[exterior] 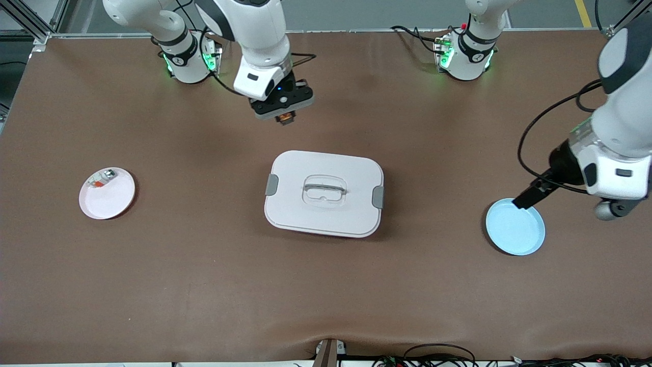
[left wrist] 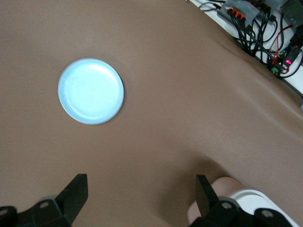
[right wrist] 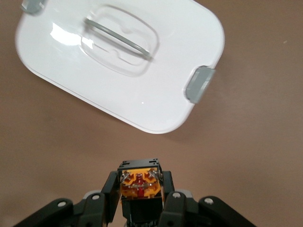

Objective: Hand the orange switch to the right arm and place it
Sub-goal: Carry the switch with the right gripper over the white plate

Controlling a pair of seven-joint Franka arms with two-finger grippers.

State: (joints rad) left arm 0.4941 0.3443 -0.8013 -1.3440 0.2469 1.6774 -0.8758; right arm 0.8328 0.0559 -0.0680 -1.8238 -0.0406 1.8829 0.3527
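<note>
The orange switch [right wrist: 139,181] is a small black block with an orange face, and my right gripper [right wrist: 140,189] is shut on its two sides. In the front view the right gripper [exterior: 284,113] hangs over bare brown table between the right arm's base and the white box, with the orange switch [exterior: 285,119] poking out below the fingers. My left gripper [exterior: 527,195] hovers open and empty over the rim of the light blue plate [exterior: 515,227] at the left arm's end. In the left wrist view its dark fingers [left wrist: 75,193] stand wide apart over bare mat, a little apart from the blue plate [left wrist: 91,91].
A white lidded box [exterior: 324,192] with grey latches and a handle sits mid-table; it also shows as the white box [right wrist: 118,61]. A pink plate [exterior: 114,200] at the right arm's end holds a small whitish-silver part with a red-orange bit [exterior: 102,179]. Cables [left wrist: 258,28] lie along the table's edge.
</note>
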